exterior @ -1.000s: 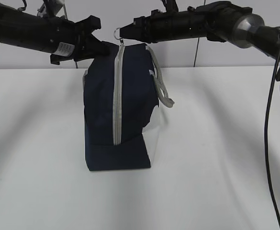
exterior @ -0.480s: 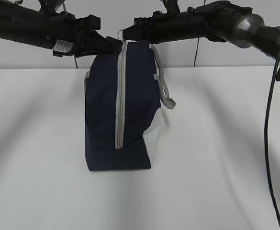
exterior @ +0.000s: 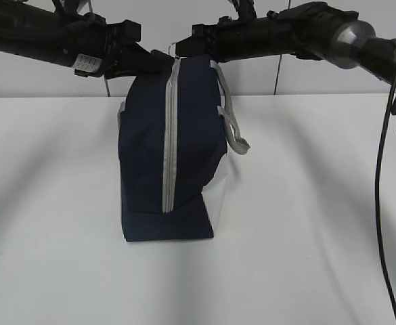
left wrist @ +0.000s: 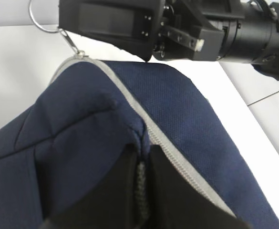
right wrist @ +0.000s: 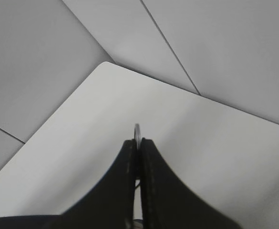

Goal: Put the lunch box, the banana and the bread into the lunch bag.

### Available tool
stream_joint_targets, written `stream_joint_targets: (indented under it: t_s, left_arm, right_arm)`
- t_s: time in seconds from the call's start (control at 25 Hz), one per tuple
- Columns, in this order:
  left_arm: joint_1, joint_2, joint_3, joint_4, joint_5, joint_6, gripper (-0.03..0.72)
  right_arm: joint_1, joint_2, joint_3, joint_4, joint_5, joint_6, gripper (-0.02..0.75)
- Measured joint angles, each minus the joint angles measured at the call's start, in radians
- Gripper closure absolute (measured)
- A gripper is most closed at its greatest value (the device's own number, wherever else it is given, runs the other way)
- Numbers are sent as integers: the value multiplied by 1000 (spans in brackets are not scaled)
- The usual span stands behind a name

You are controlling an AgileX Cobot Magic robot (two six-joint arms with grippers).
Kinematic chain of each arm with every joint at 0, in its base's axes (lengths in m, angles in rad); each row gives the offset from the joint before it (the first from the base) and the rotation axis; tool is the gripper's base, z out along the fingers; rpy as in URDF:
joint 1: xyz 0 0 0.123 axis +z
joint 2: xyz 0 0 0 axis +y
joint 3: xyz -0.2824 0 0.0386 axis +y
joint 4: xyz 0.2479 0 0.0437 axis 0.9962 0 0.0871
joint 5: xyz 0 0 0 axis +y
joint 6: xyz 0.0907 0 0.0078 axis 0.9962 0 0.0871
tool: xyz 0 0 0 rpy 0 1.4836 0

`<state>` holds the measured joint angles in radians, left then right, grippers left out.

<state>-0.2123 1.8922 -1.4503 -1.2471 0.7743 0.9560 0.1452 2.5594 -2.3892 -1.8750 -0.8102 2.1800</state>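
Lunch bag [exterior: 170, 149] stands upright on the white table [exterior: 306, 203]. Left gripper [left wrist: 141, 176] pinches fabric at its top edge; right gripper [right wrist: 138, 148] is pressed together on the ring pull [left wrist: 41, 19] above the zipper [exterior: 168, 135].

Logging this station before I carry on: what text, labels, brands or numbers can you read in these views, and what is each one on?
No text can be read.
White sticker on the left arm: printed marks, too small and blurred to read.
Lunch bag: no logo or lettering shows on the visible sides.
Zipper ring pull, table, wall: no markings seen.
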Motion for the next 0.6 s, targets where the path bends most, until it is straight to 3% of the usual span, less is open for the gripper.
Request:
stream_joint_targets:
  t_s: [0.6]
  left_arm:
    - [0,-1,0,7,3,31,659]
  right_arm:
    - [-31,91,-5,27,-47,42,754]
